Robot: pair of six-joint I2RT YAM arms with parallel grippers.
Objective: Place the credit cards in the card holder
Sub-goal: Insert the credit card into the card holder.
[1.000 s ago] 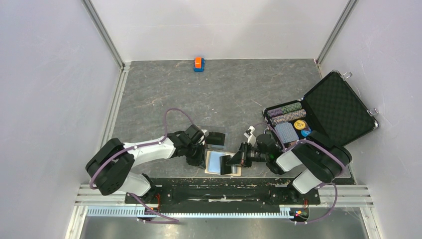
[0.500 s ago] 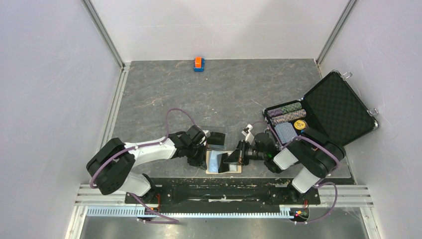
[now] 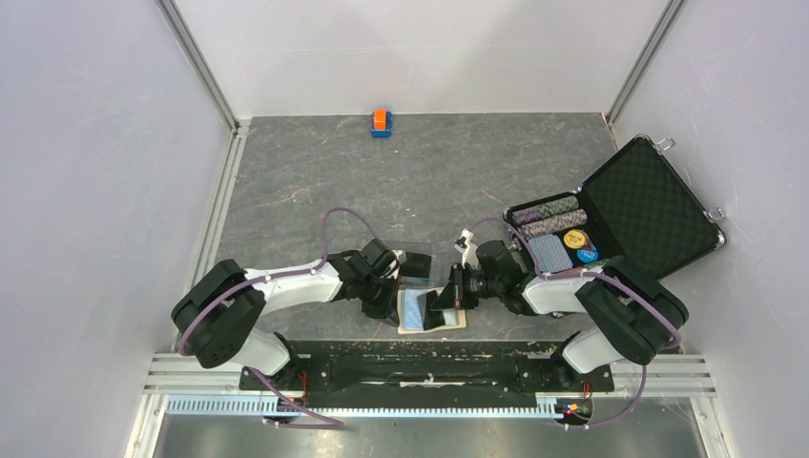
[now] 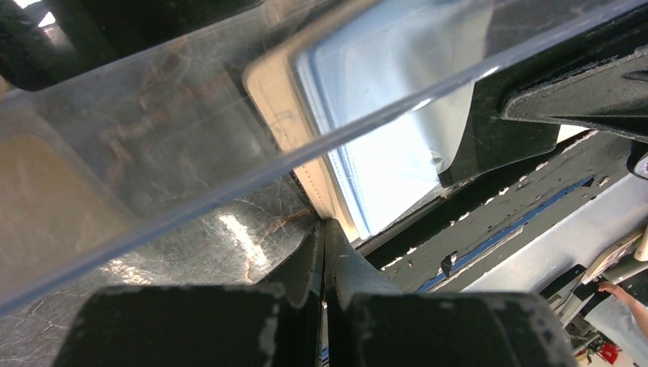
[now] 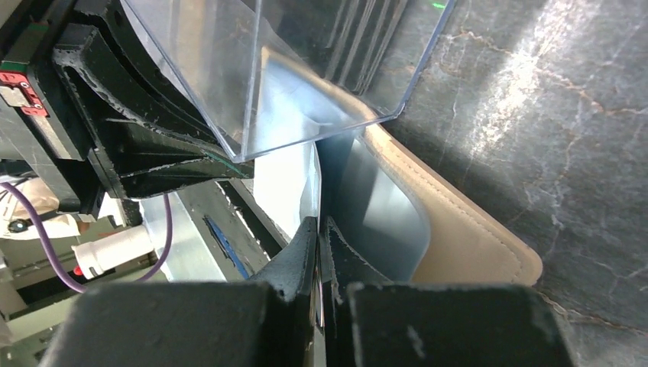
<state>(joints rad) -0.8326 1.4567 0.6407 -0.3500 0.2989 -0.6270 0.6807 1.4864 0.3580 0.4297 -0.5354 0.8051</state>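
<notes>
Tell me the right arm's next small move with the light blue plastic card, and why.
Probably ease the right gripper forward, sliding the light blue plastic card deeper into the flat tan card holder. The card is pinched by its edge, bowed and seemingly only partly inside, while the left gripper looks shut on the holder's rim, steadying it.

The card holder (image 5: 468, 246) looks matt leather; the blue card (image 5: 382, 222) glossy plastic.
</notes>
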